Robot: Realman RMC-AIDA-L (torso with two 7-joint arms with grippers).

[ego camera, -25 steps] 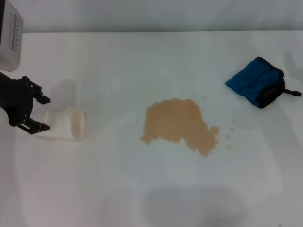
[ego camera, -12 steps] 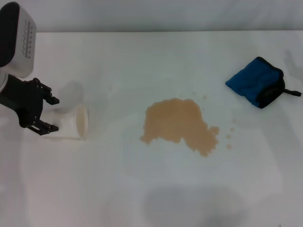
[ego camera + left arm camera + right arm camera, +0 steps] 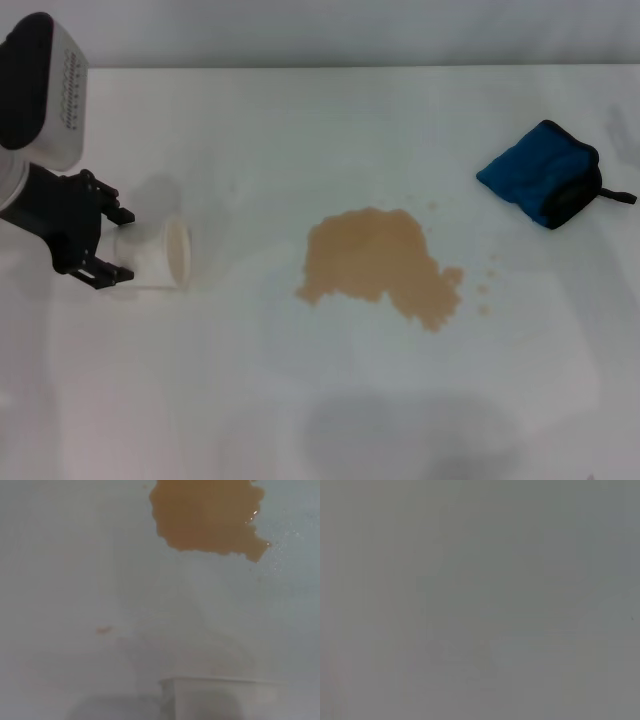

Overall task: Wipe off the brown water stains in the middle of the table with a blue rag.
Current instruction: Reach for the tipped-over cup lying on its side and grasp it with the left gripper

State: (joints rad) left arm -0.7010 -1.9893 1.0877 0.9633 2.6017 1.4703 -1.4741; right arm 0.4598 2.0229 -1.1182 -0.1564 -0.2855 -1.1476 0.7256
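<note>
The left gripper (image 3: 118,245) sits at the table's (image 3: 300,400) left side, its black fingers spread apart on either side of the closed end of a white paper cup (image 3: 160,255) that lies tipped over, its open mouth turned toward the middle. The fingers reach around the cup, but whether they press on it cannot be told. In the left wrist view the cup's rim (image 3: 220,682) shows near the camera, with the spill beyond it.

The brown stain (image 3: 378,265) spreads as an uneven blotch in the middle of the table, well apart from the cup, with a few small drops (image 3: 485,290) just beside its right edge. The blue rag (image 3: 542,172) lies bunched up at the far right, well apart from the stain, its black loop (image 3: 618,196) pointing right.

The right gripper is out of sight in every view, so its fingers cannot be judged
</note>
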